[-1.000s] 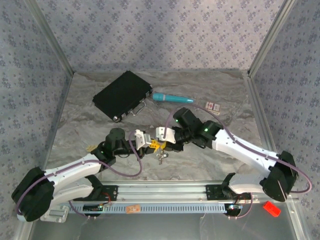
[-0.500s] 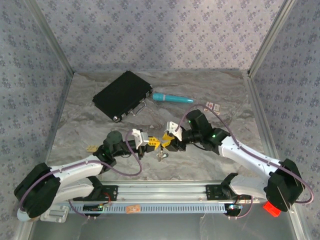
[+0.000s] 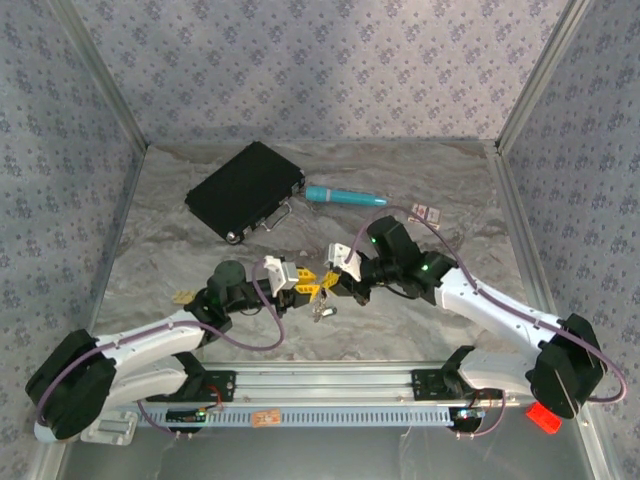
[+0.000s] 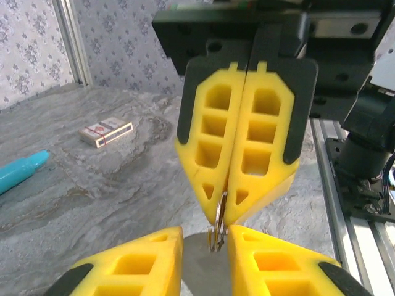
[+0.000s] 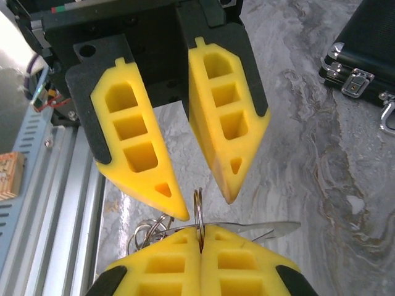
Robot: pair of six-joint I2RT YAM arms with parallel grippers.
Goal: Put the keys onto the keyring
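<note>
Over the table's middle the two grippers meet tip to tip. My right gripper (image 3: 329, 284) (image 5: 200, 239) is shut on the keyring (image 5: 198, 203) (image 4: 217, 229), a thin silvery ring pinched edge-on between its yellow fingertips. More loops (image 5: 145, 231) and a flat silvery piece (image 5: 262, 229) hang under it; I cannot tell if keys are among them. My left gripper (image 3: 305, 284) (image 4: 205, 239) is open, its fingers standing on either side of the ring with a gap. A small yellow piece (image 3: 183, 297) lies on the table by the left arm.
A black case (image 3: 245, 190) lies at the back left, with a teal pen (image 3: 345, 196) to its right. A small box (image 3: 428, 212) sits further right. The aluminium rail (image 3: 330, 382) runs along the near edge, with a red object (image 3: 543, 417) at its right end.
My right gripper has shut on the ring. My left gripper, shut before, has opened its jaws round it. The right arm shifted slightly.
</note>
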